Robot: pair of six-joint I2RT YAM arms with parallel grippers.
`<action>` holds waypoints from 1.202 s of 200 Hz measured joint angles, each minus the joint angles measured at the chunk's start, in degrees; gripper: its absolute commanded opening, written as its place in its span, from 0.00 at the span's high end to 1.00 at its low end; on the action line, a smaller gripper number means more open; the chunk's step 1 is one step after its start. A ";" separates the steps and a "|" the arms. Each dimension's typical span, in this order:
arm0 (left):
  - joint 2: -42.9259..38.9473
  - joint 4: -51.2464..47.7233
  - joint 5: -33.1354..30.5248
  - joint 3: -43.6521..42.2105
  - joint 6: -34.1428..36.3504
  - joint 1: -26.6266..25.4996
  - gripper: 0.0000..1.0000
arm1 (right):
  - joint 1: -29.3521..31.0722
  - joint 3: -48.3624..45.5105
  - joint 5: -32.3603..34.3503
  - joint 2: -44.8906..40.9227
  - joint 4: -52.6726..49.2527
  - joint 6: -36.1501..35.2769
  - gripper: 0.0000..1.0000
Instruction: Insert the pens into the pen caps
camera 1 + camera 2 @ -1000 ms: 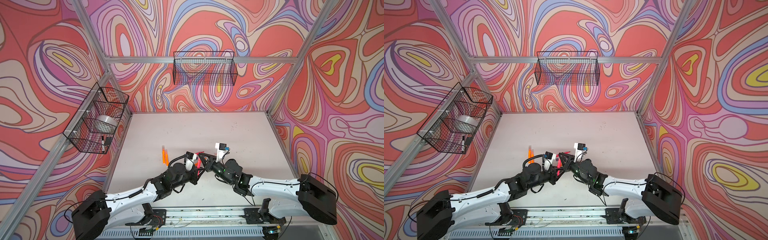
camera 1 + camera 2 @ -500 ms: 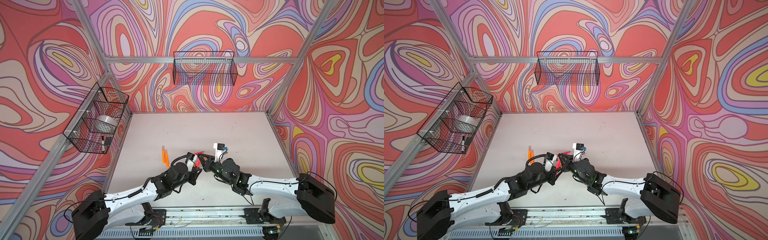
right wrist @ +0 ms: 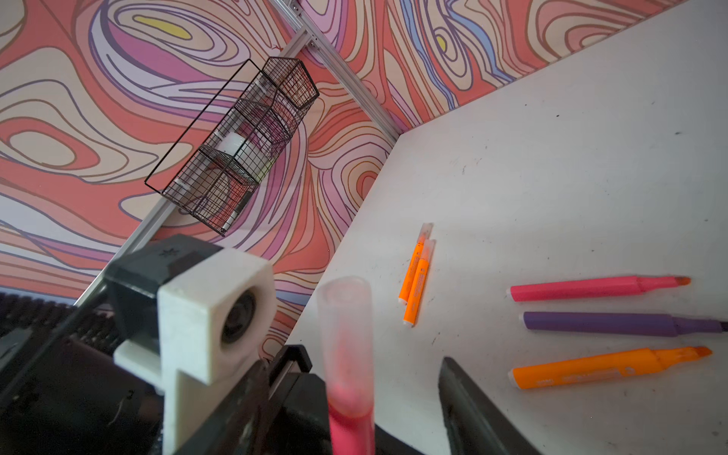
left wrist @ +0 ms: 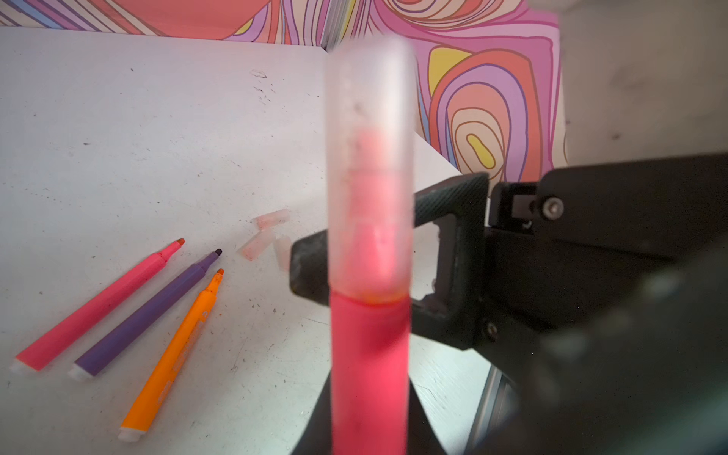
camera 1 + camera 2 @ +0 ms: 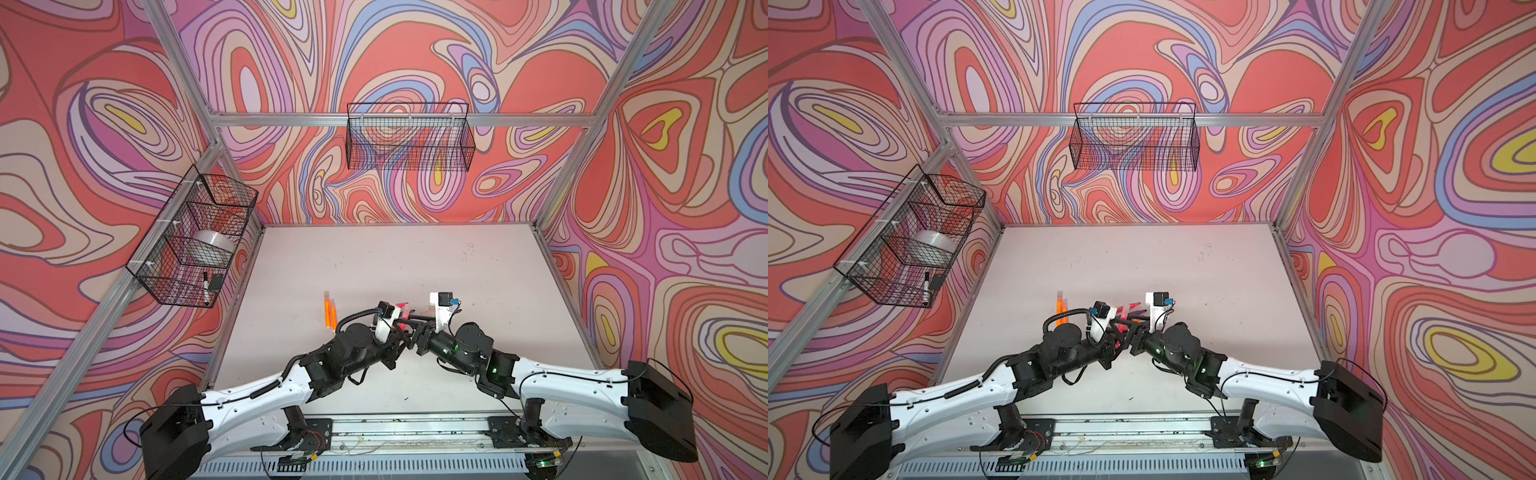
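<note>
Grippers stood tip to tip at lower centre of both top views. Left gripper [image 4: 369,429] was clenched on a hot pink pen [image 4: 368,354], with a clear cap [image 4: 370,157] seated over its tip. Right gripper [image 3: 370,358] was released, its jaws apart on either side of that cap. On the table [image 5: 374,257] a loose pink pen [image 4: 98,307], purple pen [image 4: 145,315] and orange pen [image 4: 173,354] lay uncapped side by side. Three loose caps [image 4: 272,218] lay near their tips. Two capped orange pens [image 5: 329,309] lay touching, just left of the grippers.
</note>
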 measured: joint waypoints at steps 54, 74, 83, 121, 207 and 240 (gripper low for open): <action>-0.07 1.22 1.70 0.00 0.96 -0.02 1.00 | 0.11 -0.11 1.27 -6.12 -4.72 -2.47 0.20; -0.07 1.51 2.25 0.00 1.09 -0.07 1.00 | 0.11 0.66 2.67 -7.13 -7.15 -3.21 0.21; -0.04 1.62 2.58 0.00 1.25 -0.11 1.00 | 0.11 1.38 3.39 -7.08 -8.09 -3.48 0.24; -0.04 2.10 3.26 0.00 1.88 -0.76 1.00 | 0.11 5.42 5.60 -4.50 -10.54 -4.35 0.36; -0.04 2.45 3.23 0.00 2.49 -1.18 1.00 | 0.11 9.66 6.32 -1.16 -12.59 -6.19 0.75; -0.04 2.58 3.21 -0.02 2.51 -1.18 1.00 | 0.11 10.84 6.93 -0.35 -13.70 -6.99 0.86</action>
